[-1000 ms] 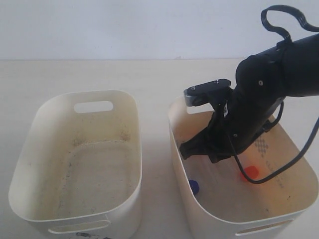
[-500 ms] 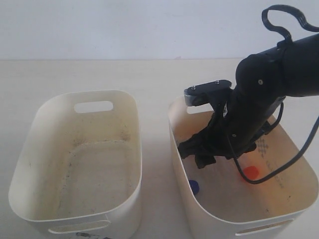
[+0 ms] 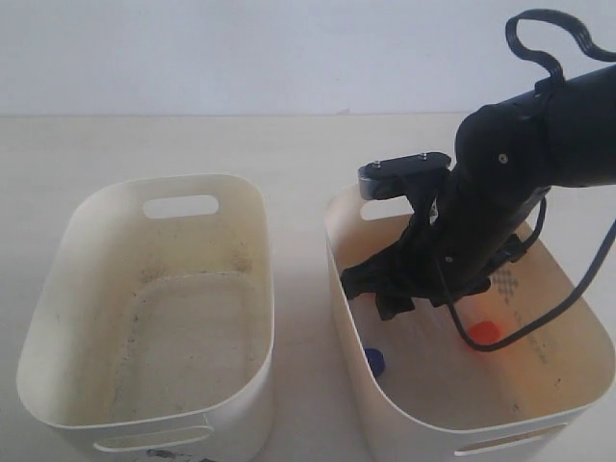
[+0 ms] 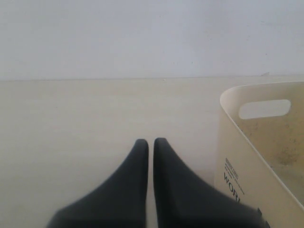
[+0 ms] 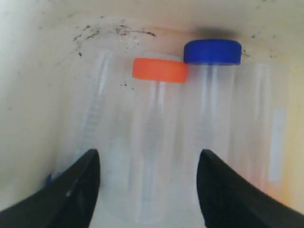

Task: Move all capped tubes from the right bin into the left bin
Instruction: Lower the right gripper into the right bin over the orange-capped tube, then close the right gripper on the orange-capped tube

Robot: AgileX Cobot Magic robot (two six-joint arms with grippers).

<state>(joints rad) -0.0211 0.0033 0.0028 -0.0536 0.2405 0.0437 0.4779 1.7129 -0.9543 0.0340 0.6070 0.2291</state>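
My right gripper reaches down inside the right bin, whose dotted patch shows behind the arm. In the right wrist view this gripper is open, with a clear orange-capped tube lying on the bin floor between its fingers, not gripped. A blue-capped tube lies alongside it. Two more faint clear tubes flank the pair. From outside I see only one blue cap and one orange cap. The left bin holds no tubes. My left gripper is shut, over bare table beside the left bin.
Both bins stand side by side on a pale tabletop, with a narrow gap between them. A black cable loops above and around the right arm. A pale wall runs behind the table.
The right gripper has stayed at almost the same spot inside the right bin. The caps and both bins have not moved.
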